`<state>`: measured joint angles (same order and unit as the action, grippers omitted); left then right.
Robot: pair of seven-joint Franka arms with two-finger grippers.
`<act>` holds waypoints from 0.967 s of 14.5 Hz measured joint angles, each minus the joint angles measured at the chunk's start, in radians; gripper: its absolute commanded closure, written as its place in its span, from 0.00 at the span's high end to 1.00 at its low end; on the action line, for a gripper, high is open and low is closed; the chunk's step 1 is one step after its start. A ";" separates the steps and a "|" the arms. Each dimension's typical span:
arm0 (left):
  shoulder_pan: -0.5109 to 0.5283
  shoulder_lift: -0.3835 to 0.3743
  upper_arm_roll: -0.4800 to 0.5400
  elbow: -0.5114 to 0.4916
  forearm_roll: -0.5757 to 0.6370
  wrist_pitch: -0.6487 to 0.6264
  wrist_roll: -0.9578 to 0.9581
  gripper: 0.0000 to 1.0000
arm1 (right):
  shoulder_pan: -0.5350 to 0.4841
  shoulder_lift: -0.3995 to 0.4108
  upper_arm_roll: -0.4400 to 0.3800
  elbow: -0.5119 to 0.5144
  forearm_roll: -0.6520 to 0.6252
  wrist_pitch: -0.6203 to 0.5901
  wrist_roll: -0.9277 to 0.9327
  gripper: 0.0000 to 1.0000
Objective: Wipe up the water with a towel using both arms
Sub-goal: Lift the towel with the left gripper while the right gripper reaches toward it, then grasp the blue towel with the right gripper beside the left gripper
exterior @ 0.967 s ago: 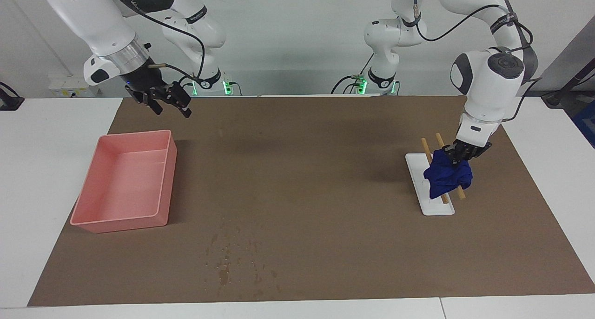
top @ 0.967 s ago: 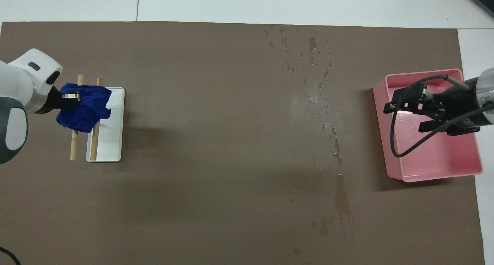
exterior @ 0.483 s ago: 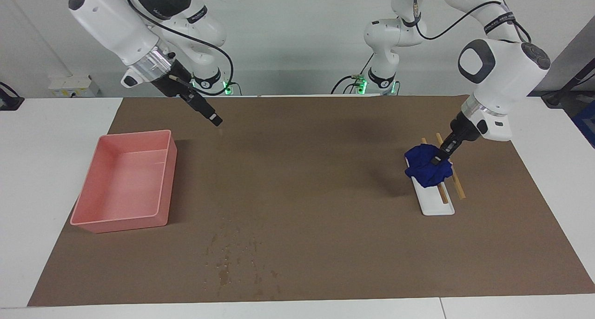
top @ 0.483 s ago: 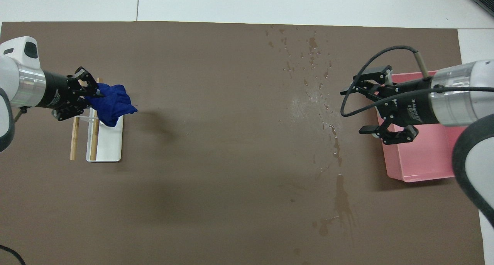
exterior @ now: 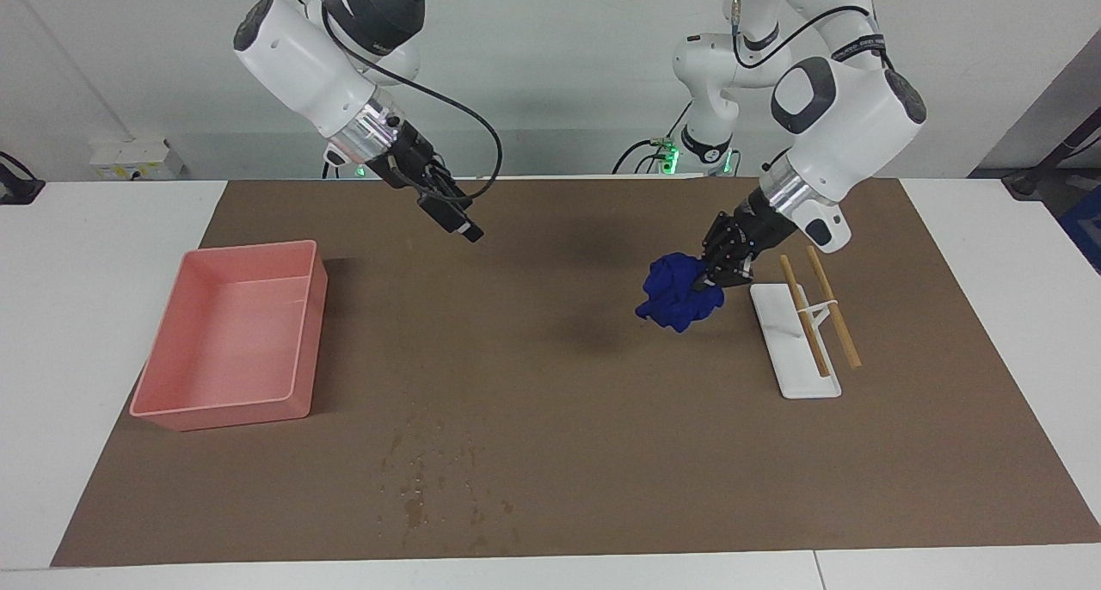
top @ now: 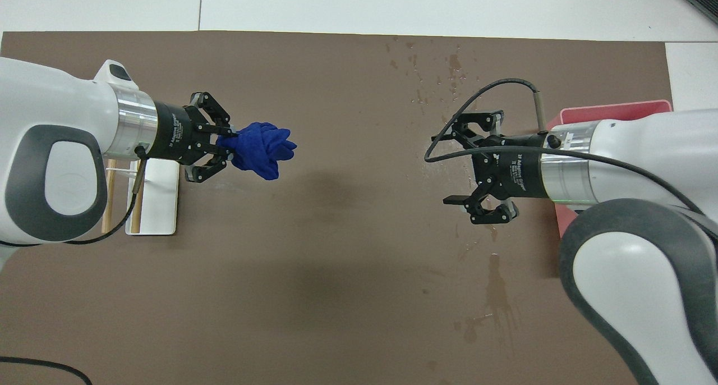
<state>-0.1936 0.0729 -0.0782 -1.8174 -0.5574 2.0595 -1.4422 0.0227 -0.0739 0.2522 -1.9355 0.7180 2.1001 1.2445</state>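
One camera sits high across the table (exterior: 112, 229), facing the robots and taking in the whole brown mat (exterior: 550, 384) with both arm bases at its top edge. The other hangs high above the robots' end, looking steeply down and forward, closer in. Both share the mat (top: 336, 295), turned half around between them.

Facing view: finding tub (exterior: 224, 414) at nine o'clock on mat (exterior: 550, 384), rack (exterior: 796, 384) at three, water (exterior: 415, 508) at six, towel (exterior: 678, 291) hanging beside rack.
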 measured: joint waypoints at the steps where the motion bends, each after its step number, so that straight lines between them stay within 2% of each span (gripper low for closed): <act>1: -0.025 -0.003 -0.002 0.000 -0.011 0.027 -0.039 0.00 | 0.018 0.004 0.000 -0.018 0.025 0.027 0.000 1.00; 4: -0.122 -0.007 -0.006 0.000 -0.016 0.104 -0.155 0.00 | 0.109 0.011 0.000 -0.072 0.056 0.127 0.051 1.00; 8: -0.226 -0.010 -0.008 0.000 -0.016 0.130 -0.241 0.00 | 0.207 0.054 0.000 -0.107 0.189 0.322 0.083 1.00; 14: -0.275 -0.044 -0.007 -0.021 -0.016 0.125 -0.279 0.00 | 0.211 0.070 -0.004 -0.107 0.201 0.341 0.083 1.00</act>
<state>-0.4684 0.0291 -0.0853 -1.8380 -0.5734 2.1841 -1.7208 0.2337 -0.0042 0.2484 -2.0428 0.9186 2.4416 1.3280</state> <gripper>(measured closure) 0.789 0.000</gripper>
